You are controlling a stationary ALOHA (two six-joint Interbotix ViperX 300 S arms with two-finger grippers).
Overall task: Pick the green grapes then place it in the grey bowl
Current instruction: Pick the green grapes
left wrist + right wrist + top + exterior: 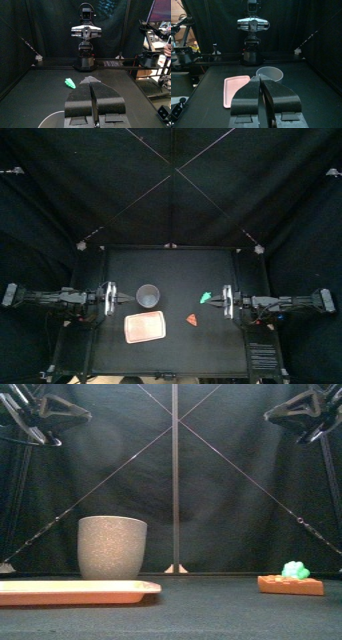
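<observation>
While arms (60, 298) rest, green grapes (207, 294) lie right of grey bowl (148, 294).

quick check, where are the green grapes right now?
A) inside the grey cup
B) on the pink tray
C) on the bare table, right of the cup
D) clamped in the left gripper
C: in the top view the green grapes lie on the bare table, to the right of the grey cup and clear of the pink tray.
</observation>
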